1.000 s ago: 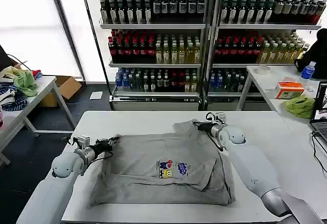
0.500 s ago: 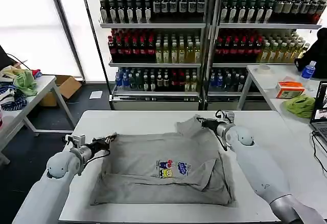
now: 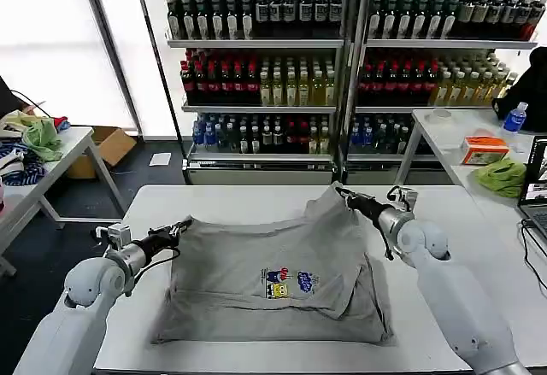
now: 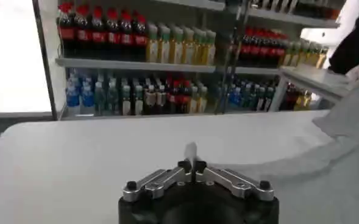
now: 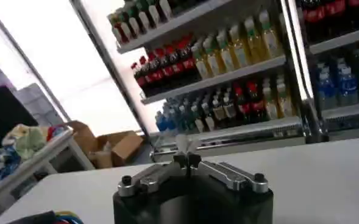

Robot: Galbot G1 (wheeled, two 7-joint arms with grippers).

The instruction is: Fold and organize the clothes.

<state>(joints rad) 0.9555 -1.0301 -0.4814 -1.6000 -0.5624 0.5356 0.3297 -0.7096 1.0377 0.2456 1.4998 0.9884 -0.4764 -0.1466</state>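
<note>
Shop-like test room, stocked drink shelves (image 3: 342, 59), white tables (image 3: 256, 200), cardboard box (image 3: 107, 149)

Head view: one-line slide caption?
Both tools, left and right, pinch the grey shirt's far corners above the table.

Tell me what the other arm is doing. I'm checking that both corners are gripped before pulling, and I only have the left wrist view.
Observer: The right tool is shut on the grey shirt's far right corner, lifted above the table.
Operator: And my corner, seen from above?
Observer: The left tool is shut on the far left corner, near the table's left edge.
Operator: Is the rest flat?
Observer: The near hem lies on the table, with the chest print facing up.
</note>
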